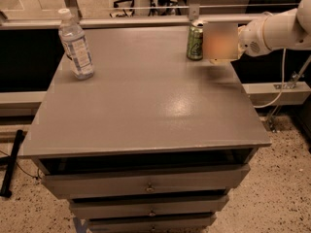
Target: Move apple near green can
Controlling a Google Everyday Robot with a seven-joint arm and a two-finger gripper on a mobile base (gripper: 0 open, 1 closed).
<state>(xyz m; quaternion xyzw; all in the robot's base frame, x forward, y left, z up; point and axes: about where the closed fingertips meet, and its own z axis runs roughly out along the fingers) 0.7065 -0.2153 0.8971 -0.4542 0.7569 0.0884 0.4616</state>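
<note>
The green can [195, 42] stands upright near the back right of the grey table top [146, 110]. My gripper [224, 42] is at the end of the white arm [272, 30], which reaches in from the right, and it sits just right of the can above the table's back right edge. A blurred orange-pink patch covers the gripper's end. The apple [218, 40] shows there only as that orange tint, close beside the can. Whether it rests on the table or is held above it cannot be told.
A clear plastic water bottle [76, 45] stands at the back left of the table. Drawers [148, 183] sit below the front edge. A rail [146, 19] runs behind the table. A white cable [279, 81] hangs at the right.
</note>
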